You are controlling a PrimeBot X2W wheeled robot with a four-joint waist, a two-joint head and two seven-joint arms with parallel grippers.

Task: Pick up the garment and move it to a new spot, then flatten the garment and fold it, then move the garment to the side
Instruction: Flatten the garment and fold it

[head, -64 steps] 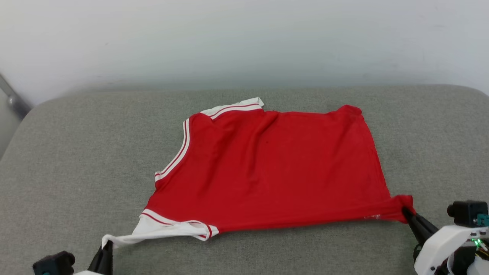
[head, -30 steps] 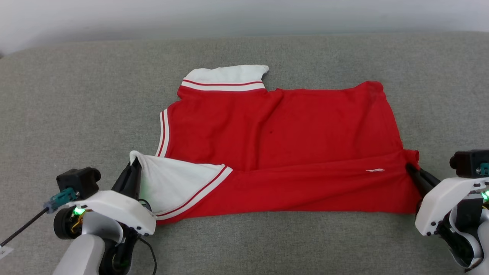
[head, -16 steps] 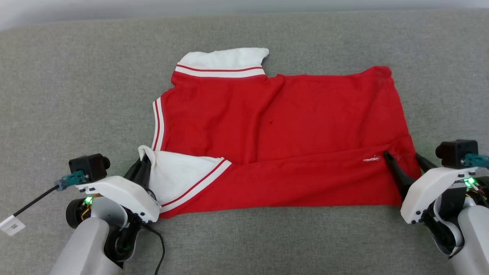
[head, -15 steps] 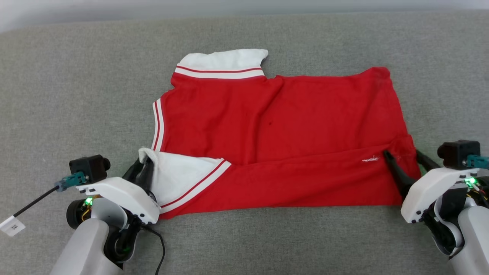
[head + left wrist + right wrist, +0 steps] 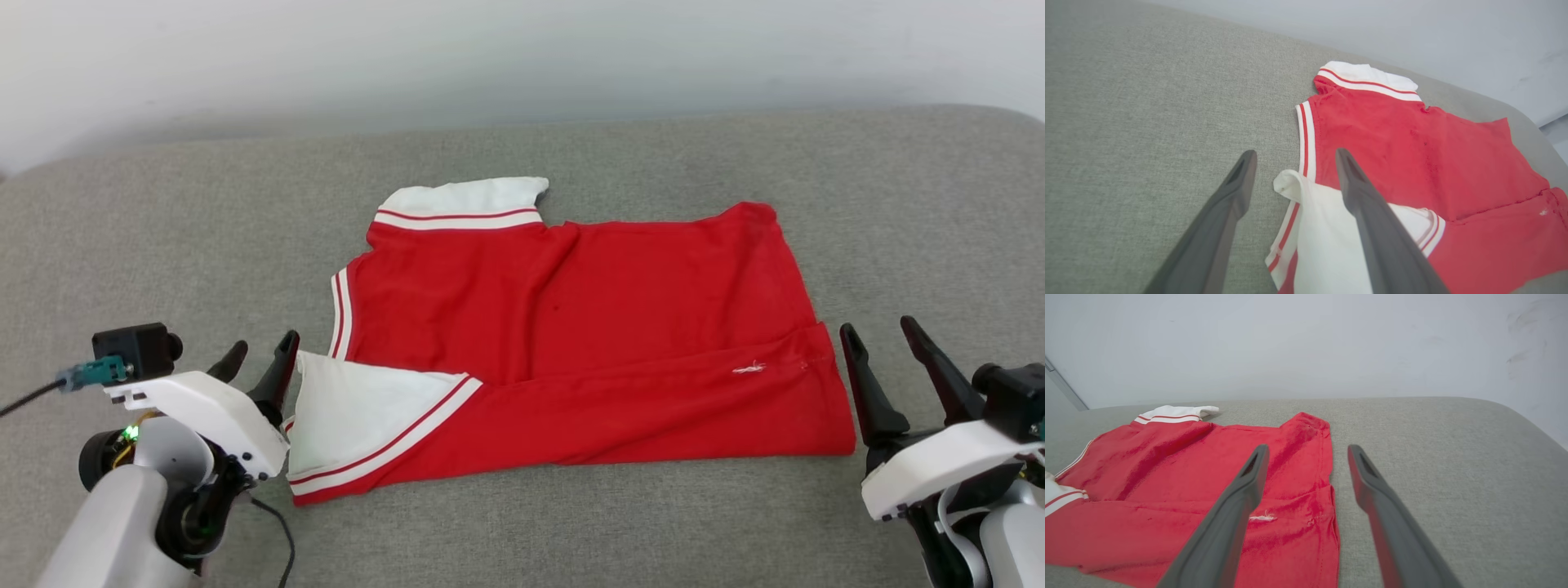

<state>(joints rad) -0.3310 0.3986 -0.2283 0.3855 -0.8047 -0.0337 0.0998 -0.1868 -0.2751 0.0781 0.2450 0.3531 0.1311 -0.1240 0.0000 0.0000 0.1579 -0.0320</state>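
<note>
Though folded, the garment [image 5: 588,327] bears an unreadable mark [image 5: 748,368].

No readable lettering or numbers on the garment [image 5: 571,327]

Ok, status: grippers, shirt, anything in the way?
Left gripper open, beside white sleeve. Right gripper open, beside hem corner. Garment on grey cushion, near edge folded over. Nothing blocking.

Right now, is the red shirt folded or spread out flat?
Partly folded: the near strip of the garment lies doubled over its body.
</note>
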